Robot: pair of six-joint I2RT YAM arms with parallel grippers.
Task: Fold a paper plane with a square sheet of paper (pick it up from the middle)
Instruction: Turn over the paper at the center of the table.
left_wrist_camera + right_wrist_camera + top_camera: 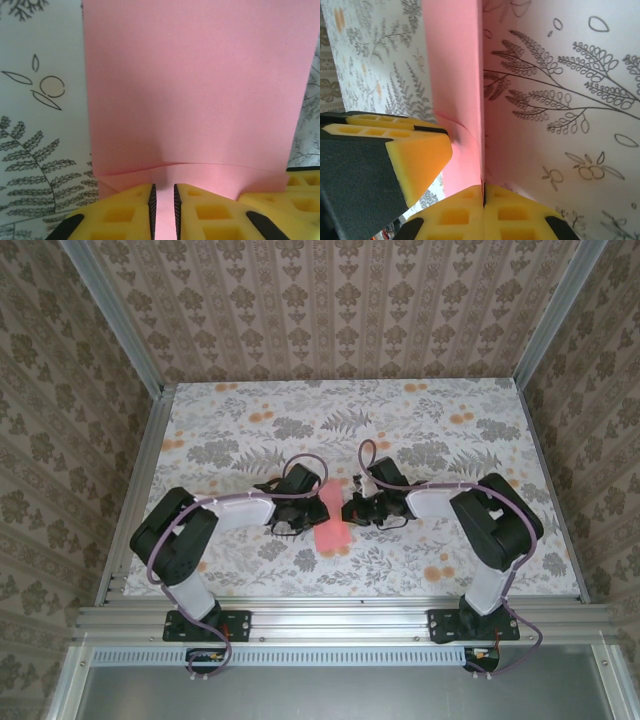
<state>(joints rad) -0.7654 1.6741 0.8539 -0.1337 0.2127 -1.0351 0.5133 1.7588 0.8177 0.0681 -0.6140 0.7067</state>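
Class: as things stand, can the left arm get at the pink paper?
Likely yes: the left gripper is right at the paper, jaws slightly apart, with nothing between them and it. The right gripper pinches an edge beside it without blocking.

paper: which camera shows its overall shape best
Top external: the whole paper shows there, though small. The left wrist view shows a broad pink face with a crease line, its top cut off. The right wrist view shows it nearly edge-on, pinched in the right gripper.
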